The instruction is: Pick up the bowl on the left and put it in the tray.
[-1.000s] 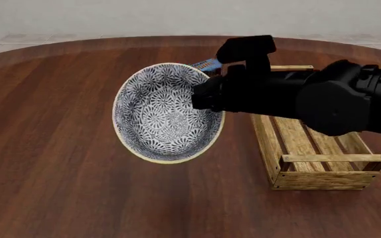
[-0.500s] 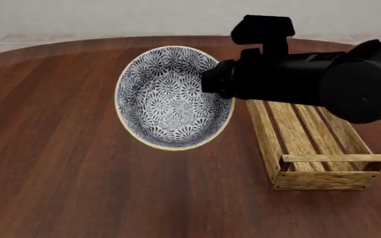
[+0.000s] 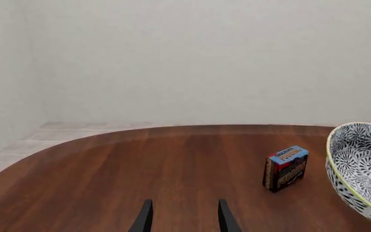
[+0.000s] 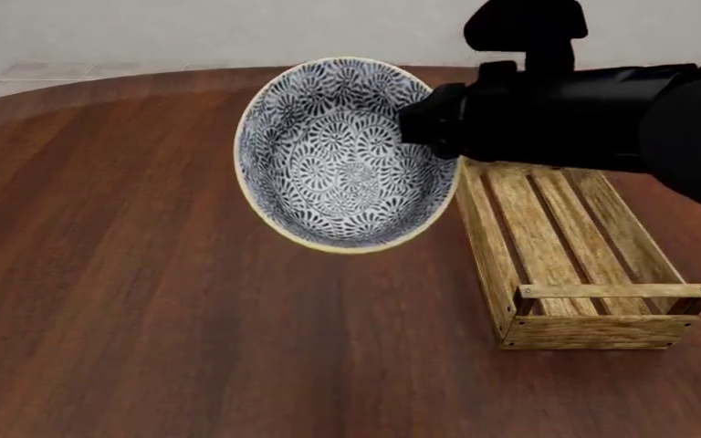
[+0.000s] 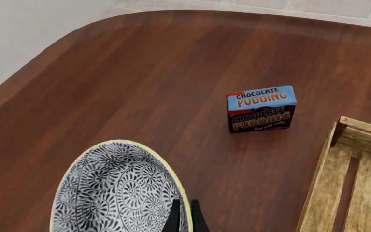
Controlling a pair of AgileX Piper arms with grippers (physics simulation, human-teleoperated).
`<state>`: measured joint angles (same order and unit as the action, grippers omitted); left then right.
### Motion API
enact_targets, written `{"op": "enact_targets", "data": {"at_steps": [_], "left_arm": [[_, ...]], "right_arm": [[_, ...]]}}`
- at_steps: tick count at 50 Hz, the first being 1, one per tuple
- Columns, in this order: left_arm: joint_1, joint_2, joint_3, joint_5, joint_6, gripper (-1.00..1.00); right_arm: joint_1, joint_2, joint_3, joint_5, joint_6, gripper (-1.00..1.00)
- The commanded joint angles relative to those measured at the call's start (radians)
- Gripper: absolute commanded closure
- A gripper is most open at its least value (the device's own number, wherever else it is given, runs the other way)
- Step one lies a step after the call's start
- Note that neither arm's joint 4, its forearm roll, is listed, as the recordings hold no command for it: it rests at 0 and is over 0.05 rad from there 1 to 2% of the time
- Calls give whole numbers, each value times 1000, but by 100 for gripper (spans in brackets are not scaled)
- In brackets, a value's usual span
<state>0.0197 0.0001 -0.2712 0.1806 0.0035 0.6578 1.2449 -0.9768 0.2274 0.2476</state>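
A dark brown wooden table (image 4: 120, 301) with a rounded far edge has wide bare surface on its left and near sides. The long rectangular tray of light wooden slats (image 4: 570, 265) lies at the right, its near end bar facing the camera. The round blue-and-white floral ceramic bowl with a pale yellowish rim (image 4: 344, 151) hangs in the air, tilted steeply so its inside faces the camera, just left of the tray's far end. The black right gripper (image 5: 184, 218) pinches the bowl's rim, its 2 fingers nearly closed on it. A small chocolate pudding box (image 5: 261, 108) stands left of the tray's far end. The left gripper (image 3: 183, 217) hovers empty, fingers apart.
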Motion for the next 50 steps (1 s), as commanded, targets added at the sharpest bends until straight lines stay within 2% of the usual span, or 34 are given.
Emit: {"op": "enact_targets", "data": {"at_steps": [1,21,50], "left_arm": [[-7,0,6,-4,-1,-100],[-15,0,11,-7,3,-100],[-17,0,9,-4,5,-100]], "right_arm": [[-29,-17,-15,25,5,100],[-70,-44,-16,56,10,100],[-145,-58,11,53,15,100]]}}
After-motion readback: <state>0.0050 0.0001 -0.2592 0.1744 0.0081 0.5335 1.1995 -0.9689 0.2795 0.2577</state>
